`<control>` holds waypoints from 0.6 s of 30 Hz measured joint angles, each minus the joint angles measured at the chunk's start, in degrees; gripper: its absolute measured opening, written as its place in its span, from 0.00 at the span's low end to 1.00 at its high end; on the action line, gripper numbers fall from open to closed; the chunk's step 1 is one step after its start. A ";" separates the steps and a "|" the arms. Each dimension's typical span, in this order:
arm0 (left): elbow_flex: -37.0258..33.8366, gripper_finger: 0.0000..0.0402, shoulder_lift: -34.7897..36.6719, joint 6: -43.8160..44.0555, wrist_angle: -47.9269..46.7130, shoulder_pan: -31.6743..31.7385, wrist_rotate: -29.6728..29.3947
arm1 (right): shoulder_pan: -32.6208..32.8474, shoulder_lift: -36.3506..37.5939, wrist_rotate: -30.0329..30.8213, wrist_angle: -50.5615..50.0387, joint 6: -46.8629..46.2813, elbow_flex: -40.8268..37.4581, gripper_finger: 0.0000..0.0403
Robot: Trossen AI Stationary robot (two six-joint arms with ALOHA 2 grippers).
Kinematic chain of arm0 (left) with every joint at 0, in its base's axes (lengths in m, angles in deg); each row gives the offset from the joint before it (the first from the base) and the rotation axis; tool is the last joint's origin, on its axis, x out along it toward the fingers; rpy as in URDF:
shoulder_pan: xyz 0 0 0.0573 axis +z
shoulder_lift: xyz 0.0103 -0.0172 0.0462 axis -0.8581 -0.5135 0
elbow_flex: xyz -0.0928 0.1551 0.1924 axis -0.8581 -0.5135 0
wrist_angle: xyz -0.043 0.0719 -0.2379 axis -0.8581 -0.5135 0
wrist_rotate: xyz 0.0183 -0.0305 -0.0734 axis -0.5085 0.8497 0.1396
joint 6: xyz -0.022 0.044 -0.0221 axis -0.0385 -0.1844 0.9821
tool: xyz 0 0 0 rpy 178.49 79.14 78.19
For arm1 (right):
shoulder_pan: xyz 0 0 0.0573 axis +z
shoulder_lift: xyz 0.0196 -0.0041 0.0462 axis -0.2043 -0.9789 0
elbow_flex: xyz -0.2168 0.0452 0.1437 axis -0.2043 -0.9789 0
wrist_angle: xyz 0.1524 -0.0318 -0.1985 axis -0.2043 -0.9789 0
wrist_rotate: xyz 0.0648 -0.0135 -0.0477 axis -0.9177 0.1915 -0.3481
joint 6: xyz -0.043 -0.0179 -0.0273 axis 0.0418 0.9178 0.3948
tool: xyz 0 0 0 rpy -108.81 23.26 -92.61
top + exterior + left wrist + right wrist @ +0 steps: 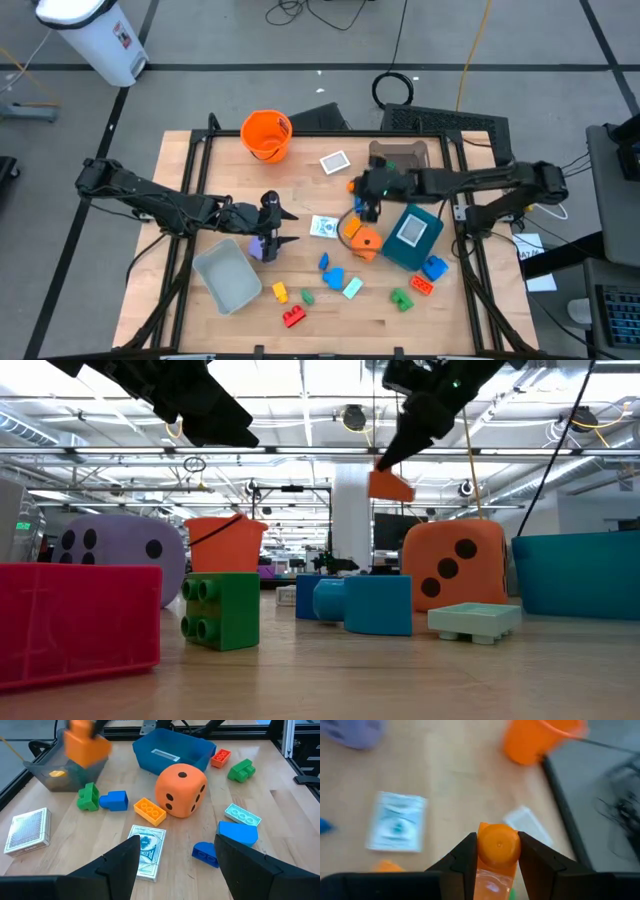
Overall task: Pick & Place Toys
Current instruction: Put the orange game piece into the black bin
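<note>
At the left of the high view the left end effector [283, 229] hangs over the wooden tabletop [300, 190], its fingers spread with nothing between them, just beside the soft purple dotted die [261, 246] and the pale grey plastic bin [227, 275] at lower left. Toward the centre lies a white picture card [324, 227] with a teal print. Right of it the right end effector [368, 208] is raised off the tabletop — in the low view it hangs high in the frame — pinching a small orange plastic block [496, 851] between its fingers. Below it sits the orange dotted die [366, 242], touching the teal plastic bin [412, 236] at centre right.
</note>
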 joint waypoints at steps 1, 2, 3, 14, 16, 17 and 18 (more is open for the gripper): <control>0.00 0.66 0.01 0.00 0.00 0.00 -0.01 | -1.59 0.79 0.37 -0.92 0.33 0.00 0.27; 0.00 0.66 0.01 0.00 0.00 0.00 0.00 | -3.31 1.31 0.30 -1.19 0.66 0.02 0.27; 0.00 0.66 0.01 0.00 0.00 0.00 0.00 | -5.18 1.78 0.19 -1.52 0.88 0.04 0.27; 0.00 0.66 0.01 0.26 0.00 0.00 0.00 | -28.46 2.32 -7.49 -5.94 1.40 -0.16 0.27; 0.00 0.66 0.01 0.28 0.00 0.00 0.00 | -32.00 2.34 -10.77 -5.05 1.16 -1.12 0.27; 0.00 0.66 0.01 0.28 0.00 0.00 0.00 | -33.48 2.36 -12.12 -3.85 1.15 -1.81 0.27; 0.00 0.66 0.01 0.28 0.00 0.00 0.00 | -34.85 2.36 -13.05 -2.52 1.08 -2.62 0.27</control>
